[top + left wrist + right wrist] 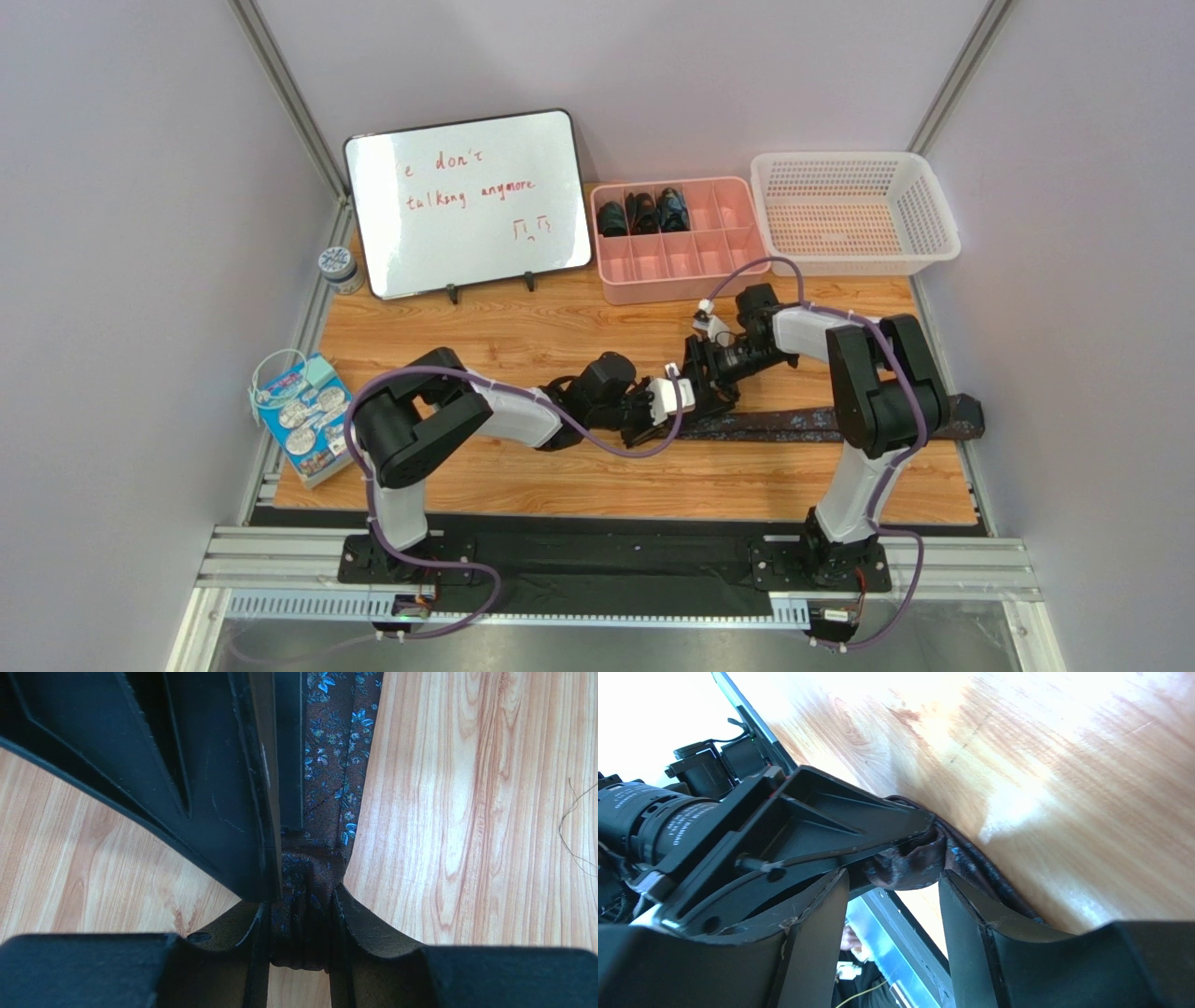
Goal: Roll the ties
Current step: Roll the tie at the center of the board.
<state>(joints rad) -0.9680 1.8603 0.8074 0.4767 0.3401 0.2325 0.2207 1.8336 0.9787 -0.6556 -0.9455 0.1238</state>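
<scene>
A dark tie (828,420) with a small blue flower pattern lies in a long strip across the wooden table, reaching the right edge. My left gripper (671,402) is shut on its bunched, partly coiled narrow end (303,910); the strip (337,756) runs away from the jaws. My right gripper (710,367) is open, its jaws standing apart right at that same coiled end (910,866), across from the left gripper's finger (808,822). Three rolled ties (643,213) sit in the pink organizer.
A pink compartment tray (701,259) and a white basket (853,210) stand at the back right. A whiteboard (470,203) and a small jar (337,266) are at the back left. A packet (302,413) lies at the left edge.
</scene>
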